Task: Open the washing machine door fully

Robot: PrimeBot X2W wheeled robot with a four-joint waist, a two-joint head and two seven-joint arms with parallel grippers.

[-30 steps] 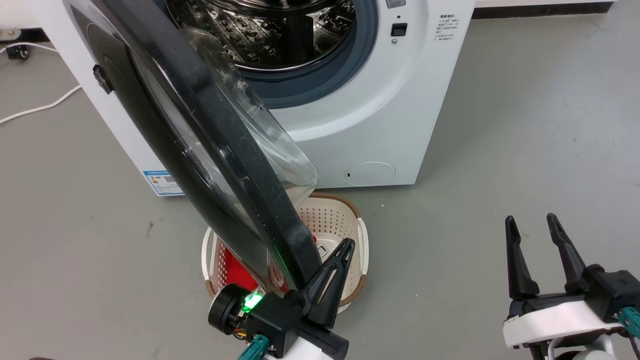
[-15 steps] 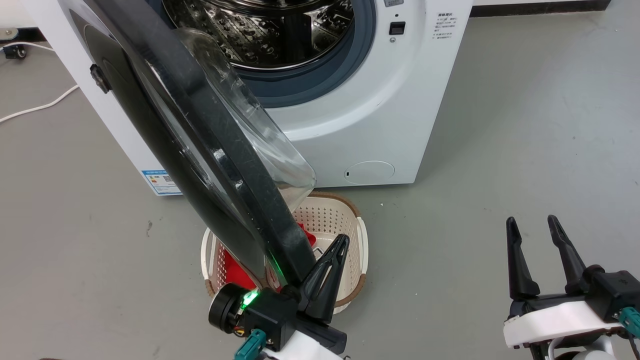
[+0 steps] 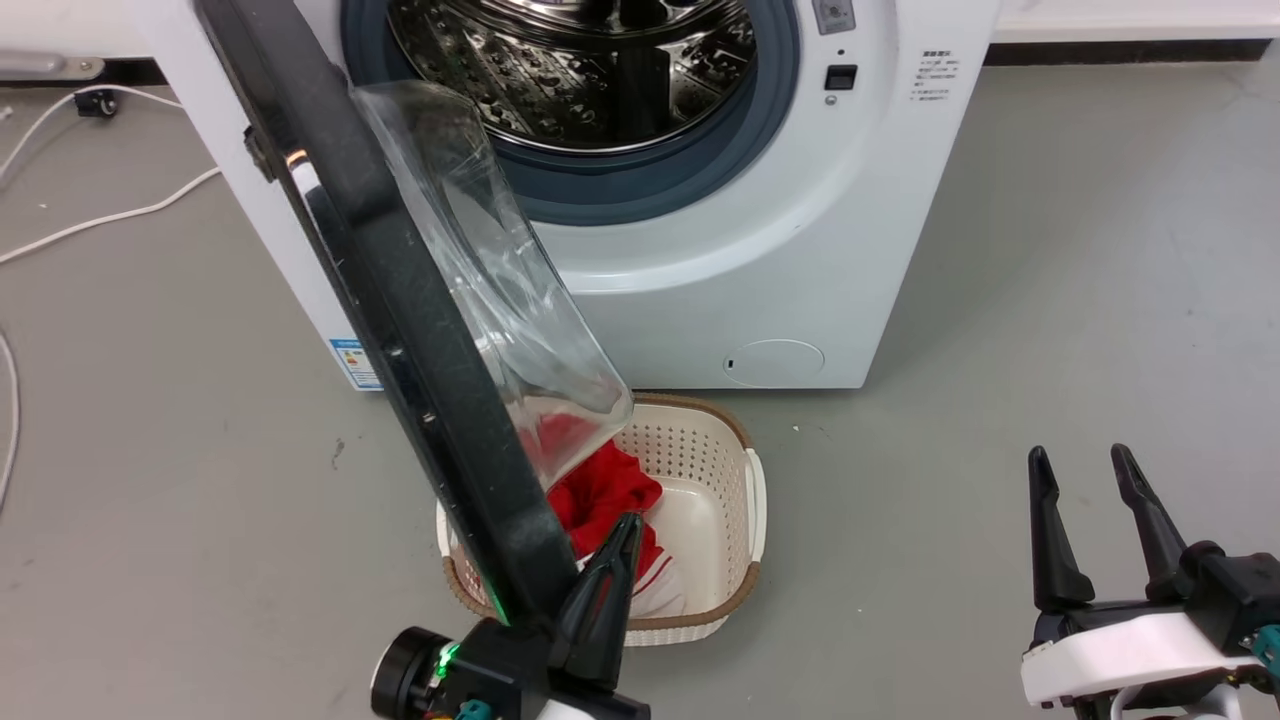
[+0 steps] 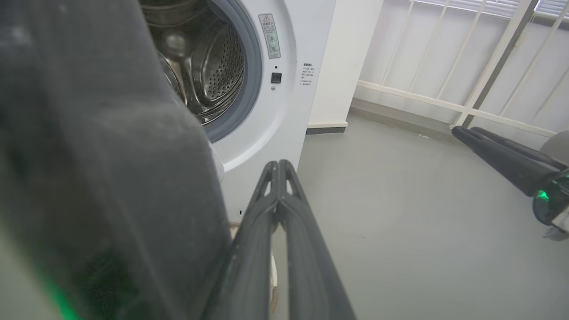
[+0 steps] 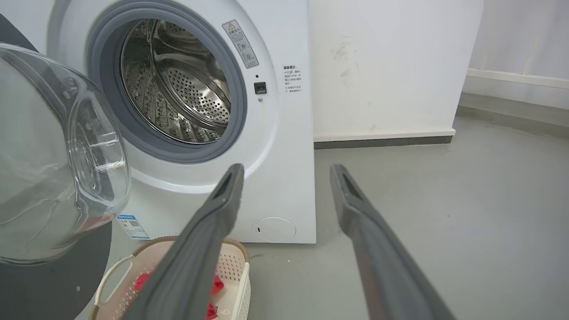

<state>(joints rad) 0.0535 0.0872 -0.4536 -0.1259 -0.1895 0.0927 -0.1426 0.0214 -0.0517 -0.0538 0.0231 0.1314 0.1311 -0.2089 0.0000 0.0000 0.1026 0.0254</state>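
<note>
Floor: grey and bare, with a white cable trailing at the far left.
Washing machine: you have the washing machine at the top of the head view, with its steel drum and grey gasket exposed. A blue label and a round hatch sit low on its front.
Door: the washing machine door stands swung out on the machine's left, almost edge-on to the head camera. Its glass bowl bulges toward the drum side and its lower end hangs over the basket.
Basket: cream and perforated, on the floor just in front of the machine, with a red cloth inside.
Left gripper: your left gripper has its fingers pressed together on nothing. They lie along the inner side of the door's lower rim, and I cannot tell whether they touch it. The left wrist view shows the closed tips with the dark door close on their left.
Right gripper: the right gripper is spread and empty at the lower right, well apart from the door. Its wrist view looks at the drum.
Change from a second ago: the head camera has shifted, so the machine now sits further right and lower in frame. The door shows less of its outer face than before. More red cloth shows beside the rim. The left gripper sits lower in frame, and the right gripper's spread is unchanged.
</note>
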